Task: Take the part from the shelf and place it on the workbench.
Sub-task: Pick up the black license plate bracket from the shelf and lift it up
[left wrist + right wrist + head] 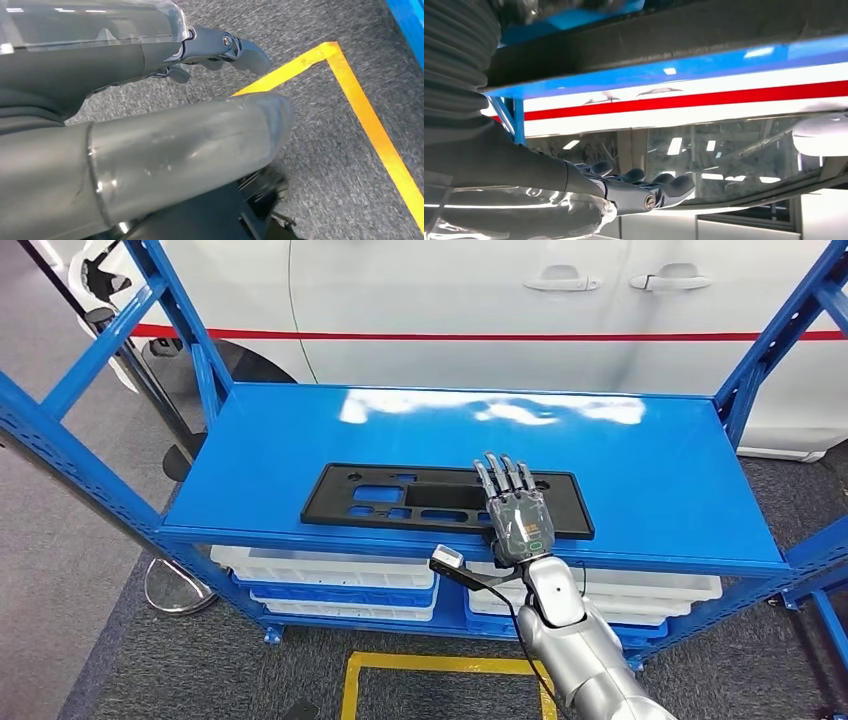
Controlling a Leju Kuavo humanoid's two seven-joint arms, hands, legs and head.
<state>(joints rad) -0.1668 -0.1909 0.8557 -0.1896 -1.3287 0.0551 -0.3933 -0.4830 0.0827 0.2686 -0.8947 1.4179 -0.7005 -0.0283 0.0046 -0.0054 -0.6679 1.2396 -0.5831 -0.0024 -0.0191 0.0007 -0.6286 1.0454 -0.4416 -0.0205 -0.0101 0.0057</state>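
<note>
A car workshop or assembly hall: a blue steel shelf rack (640, 475) stands beside a white car (520, 310) with a red stripe, white bins (330, 575) below, yellow floor tape (352, 680) on grey carpet.

A white car (480, 310) stands behind the rack, its side marked by a red stripe (500, 336) below two door handles (562, 283). White trays (330, 570) sit in blue holders on the lower level. Grey carpet (60, 570) covers the floor, with a yellow tape outline (352, 680) in front of the rack and a round metal stand base (175, 590) to the left. The tape corner (332, 50) also appears in the left wrist view.
</note>
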